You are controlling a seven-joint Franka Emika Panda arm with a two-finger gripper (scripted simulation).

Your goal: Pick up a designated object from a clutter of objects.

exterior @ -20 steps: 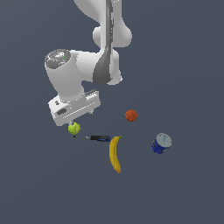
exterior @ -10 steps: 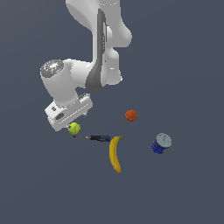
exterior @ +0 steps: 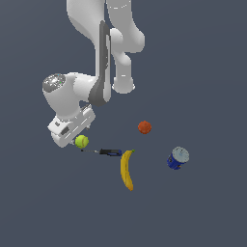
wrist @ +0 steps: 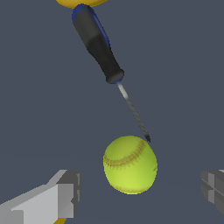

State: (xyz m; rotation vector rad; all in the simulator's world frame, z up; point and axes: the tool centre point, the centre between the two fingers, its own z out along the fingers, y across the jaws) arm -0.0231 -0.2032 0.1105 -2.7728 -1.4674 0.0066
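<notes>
**Gripper lowered around the ball**

Since the earlier frames the white arm has swung its wrist lower and further toward the exterior view's left, bringing the white gripper [exterior: 72, 137] down just beside the small yellow-green seamed ball [exterior: 82, 141]. Wrist view: jaws spread wide, one grey finger [wrist: 65, 192] on each side of the ball [wrist: 130, 164], neither touching it; nothing gripped. Dark-blue-handled screwdriver with a thin metal shaft [exterior: 107, 152] lies at 4 o'clock from the ball, tip almost at the ball's edge. Curved yellow banana [exterior: 127, 170] sits at the handle end. Orange-red ball [exterior: 144, 127] lies at 1 o'clock from the banana, well apart. Blue can with pale lid [exterior: 177, 157] lies at 3 o'clock from the banana.
</notes>
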